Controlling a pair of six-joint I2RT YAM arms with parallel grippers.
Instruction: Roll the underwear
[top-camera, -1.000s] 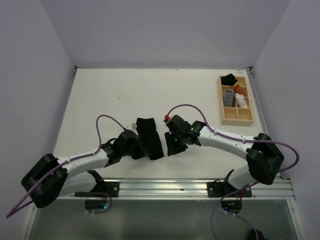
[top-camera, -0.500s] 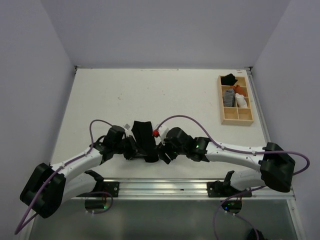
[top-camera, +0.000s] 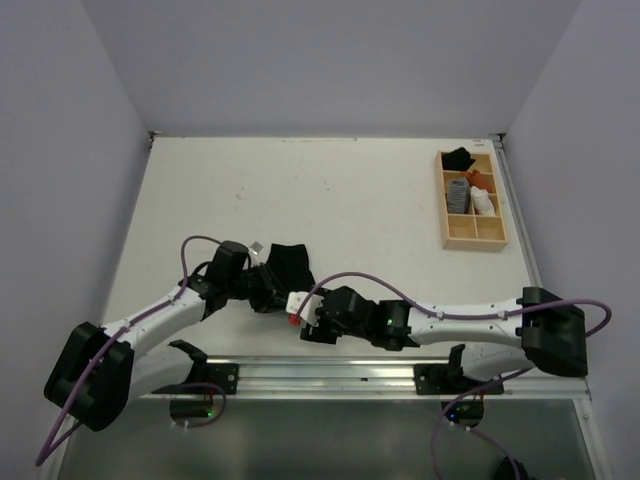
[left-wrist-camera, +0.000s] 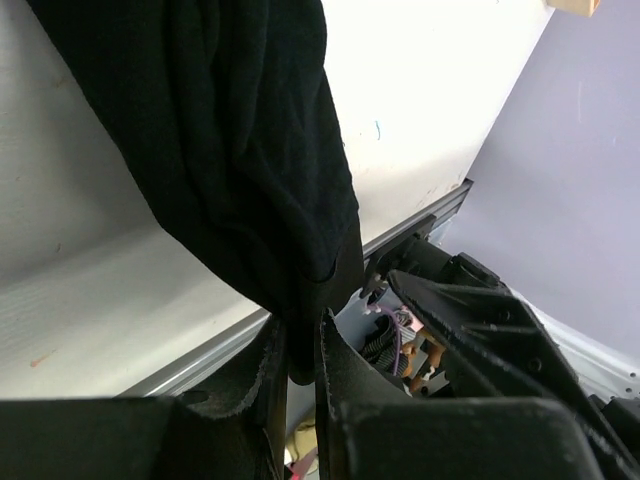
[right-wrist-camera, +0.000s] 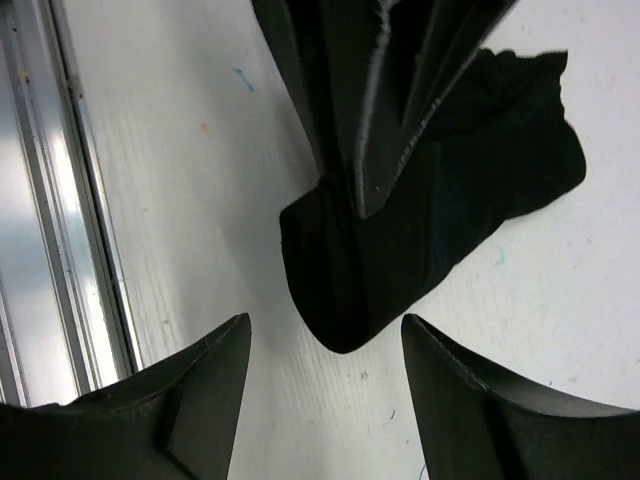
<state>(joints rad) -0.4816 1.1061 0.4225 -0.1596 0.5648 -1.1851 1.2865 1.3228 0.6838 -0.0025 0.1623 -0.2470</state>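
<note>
Overhead, two wrist close-ups on underwear (top-camera: 290, 258)

You have no text, label, brand, number or sign to read in any of the three views. The black underwear (top-camera: 287, 266) shows plain fabric with no tag or print. The white worktop (top-camera: 350, 190) carries only a few small blue and orange specks, which are stains and not letters.
</note>
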